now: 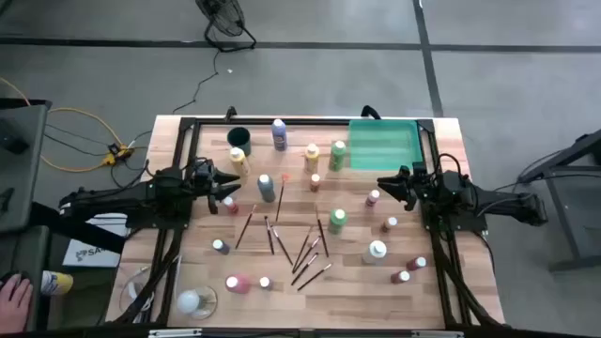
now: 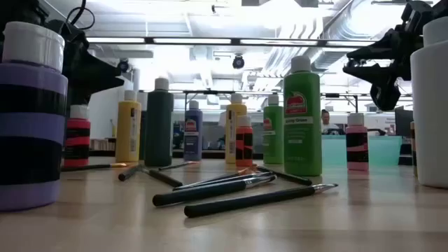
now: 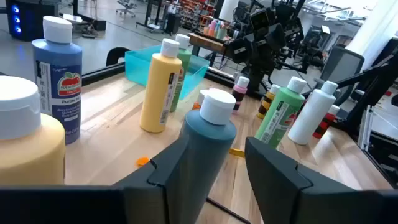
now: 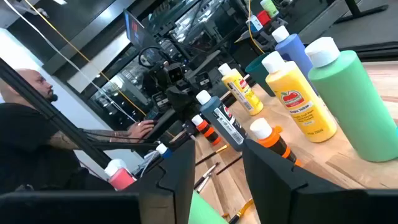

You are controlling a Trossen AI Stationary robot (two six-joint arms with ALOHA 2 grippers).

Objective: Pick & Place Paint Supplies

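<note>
High view shows the job barely begun, by my reading: the green tray at about one o'clock on the table holds nothing that can be seen, and the dark cup at eleven o'clock seems to hold nothing either. Going left to right, the left gripper sits at nine o'clock, its fingers spread with the dark teal bottle standing just ahead between them, not yet pinched. Across the middle lie the brushes, a loose fan near six o'clock, with capped bottles all around: a blue one, a yellow one, a green one, a white one. The right gripper at three o'clock is spread too and carries nothing. So nearly every bottle and brush is left to move. The table is pale wood strips in a dark frame; around it grey floor, yellow cable, and a person's hand at eight o'clock.
</note>
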